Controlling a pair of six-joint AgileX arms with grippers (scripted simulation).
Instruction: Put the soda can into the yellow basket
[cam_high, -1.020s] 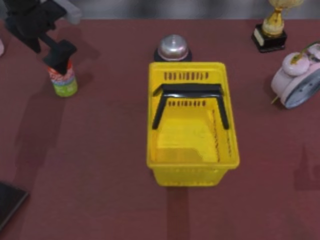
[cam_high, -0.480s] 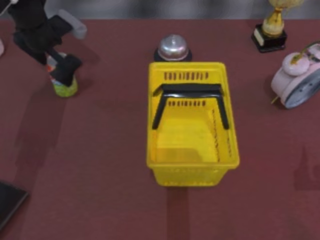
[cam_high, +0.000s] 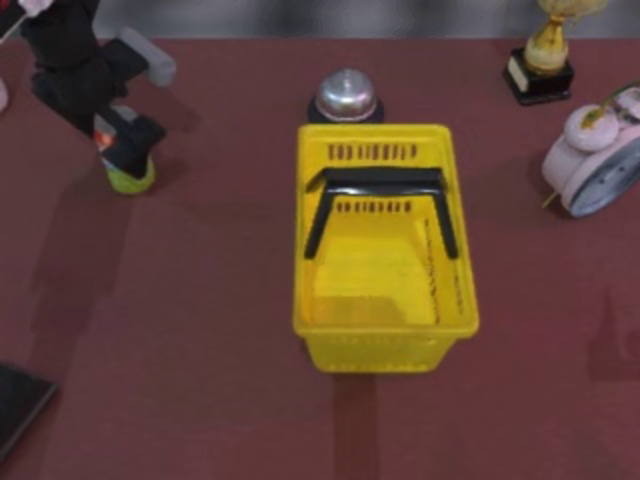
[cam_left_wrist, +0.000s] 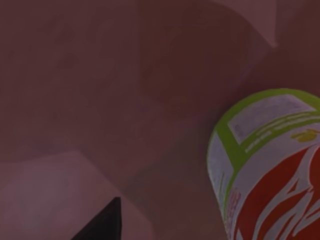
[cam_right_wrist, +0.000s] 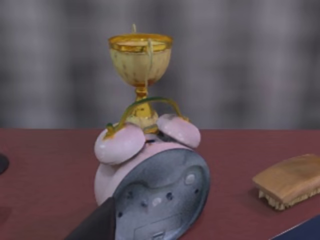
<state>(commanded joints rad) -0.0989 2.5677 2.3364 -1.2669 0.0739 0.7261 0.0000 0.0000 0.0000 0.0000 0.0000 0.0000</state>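
The soda can (cam_high: 128, 180) stands upright on the table at the far left, and only its lime-green foot shows under my left gripper (cam_high: 131, 150). This gripper is lowered over the can and is open. In the left wrist view the can (cam_left_wrist: 270, 165) fills one side, red and white over green, and one dark finger (cam_left_wrist: 107, 225) stands clear of it with bare table between. The yellow basket (cam_high: 375, 132) sits mid-table, its black handle (cam_high: 380, 180) folded across the top. My right arm is outside the top view; its wrist view shows one dark finger (cam_right_wrist: 97, 225).
A silver bell (cam_high: 346, 96) sits just behind the basket. At the right stand a gold trophy (cam_high: 545, 55) and a pink alarm clock (cam_high: 595, 160). A dark flat object (cam_high: 20, 400) lies at the front left corner. A wooden brush (cam_right_wrist: 290, 180) lies near the clock.
My left gripper has come down over the can, hiding its red upper part. The can has stayed in place on the table. Nothing else has moved.
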